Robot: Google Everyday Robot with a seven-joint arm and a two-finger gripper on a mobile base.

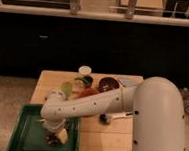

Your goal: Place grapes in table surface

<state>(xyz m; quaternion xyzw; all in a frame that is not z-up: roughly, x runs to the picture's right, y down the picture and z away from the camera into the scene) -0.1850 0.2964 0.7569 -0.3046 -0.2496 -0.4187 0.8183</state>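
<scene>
My gripper (pixel 55 135) hangs at the end of the white arm, low over the right part of the green tray (pixel 28 134). A small dark red-purple bunch, the grapes (pixel 52 140), lies in the tray right at the gripper. I cannot tell whether the gripper holds it. A pale yellowish piece (pixel 64 136) sits beside them. The tan wooden slatted table surface (pixel 104 139) lies to the right of and behind the tray.
At the back of the table stand a white cup (pixel 84 69), a green round object (pixel 66 88), a dark red bowl (pixel 108 84) and an orange-red item (pixel 89 92). A white utensil (pixel 118 115) lies at mid-table. The white arm (pixel 154 121) fills the right side.
</scene>
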